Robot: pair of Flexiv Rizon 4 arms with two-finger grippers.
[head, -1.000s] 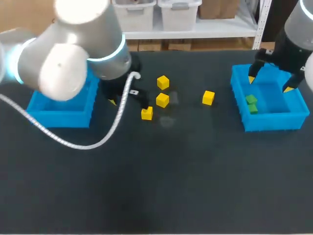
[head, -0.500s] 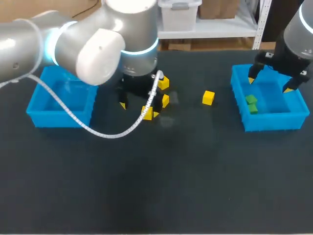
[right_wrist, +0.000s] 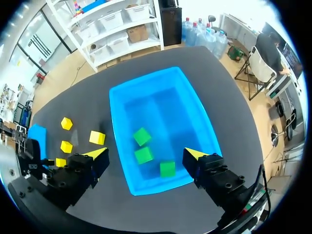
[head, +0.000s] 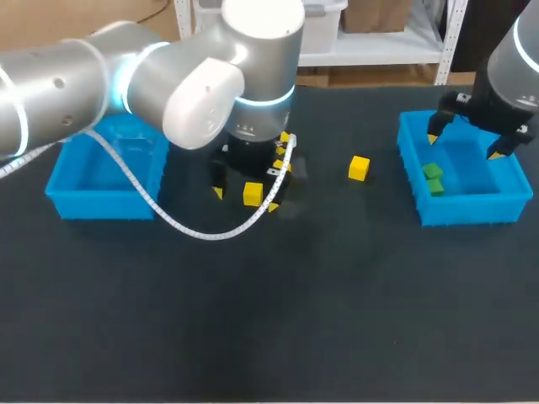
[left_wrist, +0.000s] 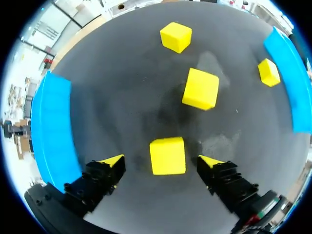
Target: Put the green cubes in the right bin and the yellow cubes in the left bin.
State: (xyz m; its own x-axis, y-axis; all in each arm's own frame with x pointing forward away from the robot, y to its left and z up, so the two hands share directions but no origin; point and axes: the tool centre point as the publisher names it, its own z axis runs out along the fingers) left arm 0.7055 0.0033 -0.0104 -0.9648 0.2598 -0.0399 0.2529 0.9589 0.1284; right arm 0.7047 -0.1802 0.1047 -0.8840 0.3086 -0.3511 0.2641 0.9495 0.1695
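Setting: a robotics laboratory test station.

Evidence:
- 2 grey jointed robot arms, the left arm (head: 168, 76) and the right arm (head: 514, 59), stand over 1 dark matte surface (head: 337, 320).
- The left arm carries lit blue rings at its joints, and a white sheathed cable (head: 202, 231) hangs loose from it.
- The items on the surface are plain test pieces, not household or shop goods. There are 2 identical blue plastic bins, the left bin (head: 93, 206) and the right bin (head: 472, 210). There are also 4 small yellow cubes (left_wrist: 167, 155) and 3 green cubes (right_wrist: 142, 136) of like size.
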